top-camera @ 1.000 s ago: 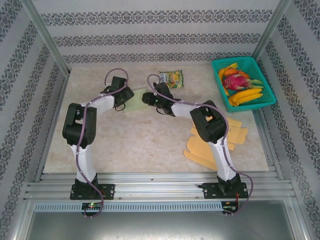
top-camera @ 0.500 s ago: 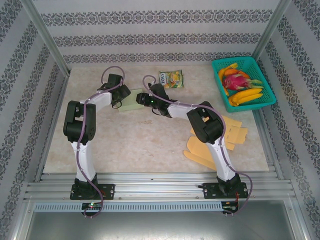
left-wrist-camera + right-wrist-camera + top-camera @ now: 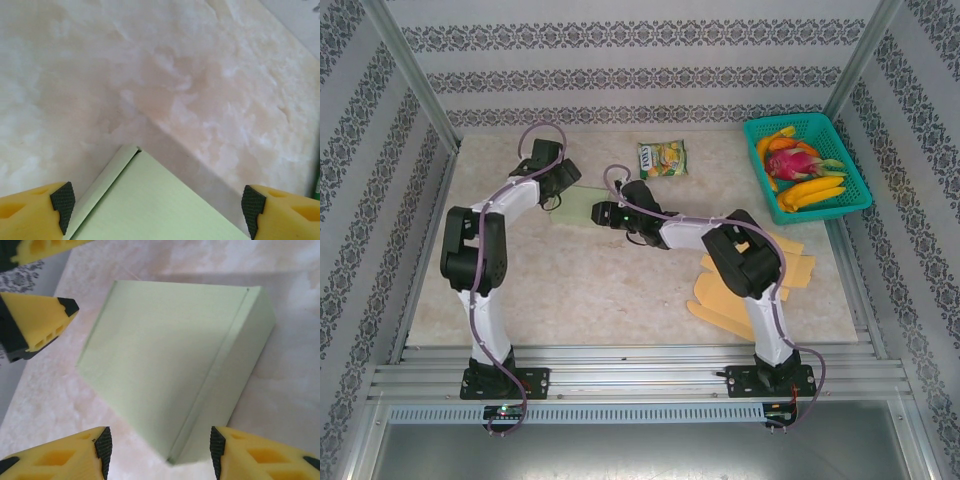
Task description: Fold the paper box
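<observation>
I have the pale stone table [image 3: 600, 290] filling the middle of the top view, with a teal basket [image 3: 852, 158] of fruit at upper right. The green paper box [image 3: 170, 355] lies flat, left of centre in the upper half. My left gripper [image 3: 157, 204] is spread wide over one box corner. My right gripper [image 3: 160, 447] gapes too, straddling the folded edge.

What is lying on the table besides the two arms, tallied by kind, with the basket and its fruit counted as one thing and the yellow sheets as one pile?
paper box, light green: 1
snack packet: 1
teal basket of fruit: 1
pile of yellow sheets: 1
Total: 4
</observation>
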Robot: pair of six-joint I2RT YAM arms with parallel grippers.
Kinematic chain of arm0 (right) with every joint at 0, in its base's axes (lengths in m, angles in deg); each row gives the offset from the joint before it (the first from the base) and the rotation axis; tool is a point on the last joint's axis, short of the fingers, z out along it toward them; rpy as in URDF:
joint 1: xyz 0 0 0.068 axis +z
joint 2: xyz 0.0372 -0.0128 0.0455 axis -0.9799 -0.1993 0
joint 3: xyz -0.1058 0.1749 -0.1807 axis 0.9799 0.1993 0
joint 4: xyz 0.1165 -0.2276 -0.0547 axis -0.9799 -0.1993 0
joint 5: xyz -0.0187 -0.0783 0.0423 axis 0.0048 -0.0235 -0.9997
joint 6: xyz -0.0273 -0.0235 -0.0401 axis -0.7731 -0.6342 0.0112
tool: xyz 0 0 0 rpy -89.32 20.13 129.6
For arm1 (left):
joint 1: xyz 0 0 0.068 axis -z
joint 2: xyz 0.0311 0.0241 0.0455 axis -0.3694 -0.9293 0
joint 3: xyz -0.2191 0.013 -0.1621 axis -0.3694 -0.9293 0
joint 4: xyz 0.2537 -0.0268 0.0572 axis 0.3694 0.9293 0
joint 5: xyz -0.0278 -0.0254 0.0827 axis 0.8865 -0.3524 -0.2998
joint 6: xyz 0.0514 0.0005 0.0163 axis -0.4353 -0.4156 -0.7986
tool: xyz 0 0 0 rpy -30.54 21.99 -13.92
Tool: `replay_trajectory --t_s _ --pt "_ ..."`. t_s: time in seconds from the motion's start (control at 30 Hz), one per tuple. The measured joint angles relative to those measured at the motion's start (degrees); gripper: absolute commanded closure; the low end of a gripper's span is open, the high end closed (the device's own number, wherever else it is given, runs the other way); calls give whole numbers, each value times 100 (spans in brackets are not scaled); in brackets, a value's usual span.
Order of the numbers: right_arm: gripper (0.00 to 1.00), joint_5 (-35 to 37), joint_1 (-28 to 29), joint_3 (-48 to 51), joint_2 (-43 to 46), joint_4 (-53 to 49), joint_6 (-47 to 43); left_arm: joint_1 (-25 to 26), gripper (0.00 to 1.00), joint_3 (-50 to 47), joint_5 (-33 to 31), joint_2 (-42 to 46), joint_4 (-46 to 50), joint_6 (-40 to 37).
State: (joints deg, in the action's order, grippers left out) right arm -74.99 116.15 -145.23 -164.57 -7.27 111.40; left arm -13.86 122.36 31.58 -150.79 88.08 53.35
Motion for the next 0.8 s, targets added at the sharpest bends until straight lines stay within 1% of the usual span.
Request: replay_trajectory --t_s 0.1,0.2,0.3,0.37,0.5,0.63,0.73,0.8 --pt "44 111 -46 459 640 -22 -61 0 10 -310 -136 490 31 2" --pt "43 356 -166 944 1338 -186 -162 4 10 -835 -186 1095 4 4" --pt "41 826 -271 1370 2013 -619 -306 46 10 -1484 -188 1753 -22 4" --pt "40 1176 -334 1558 2371 -1008 -437 162 9 -1875 -188 2170 -20 4" --pt "36 1982 -354 1840 2924 -1849 -758 730 9 -2610 -295 3067 -57 2" --pt "30 2876 -376 2236 3390 -2496 -988 1615 9 -3327 -529 3941 -140 2" --pt "29 3429 -433 2369 3554 -2922 -1099 2186 9 -3746 -682 4315 -229 2" --pt "29 3694 -509 2376 3558 -3088 -1154 2446 9 -3960 -789 4424 -293 2"
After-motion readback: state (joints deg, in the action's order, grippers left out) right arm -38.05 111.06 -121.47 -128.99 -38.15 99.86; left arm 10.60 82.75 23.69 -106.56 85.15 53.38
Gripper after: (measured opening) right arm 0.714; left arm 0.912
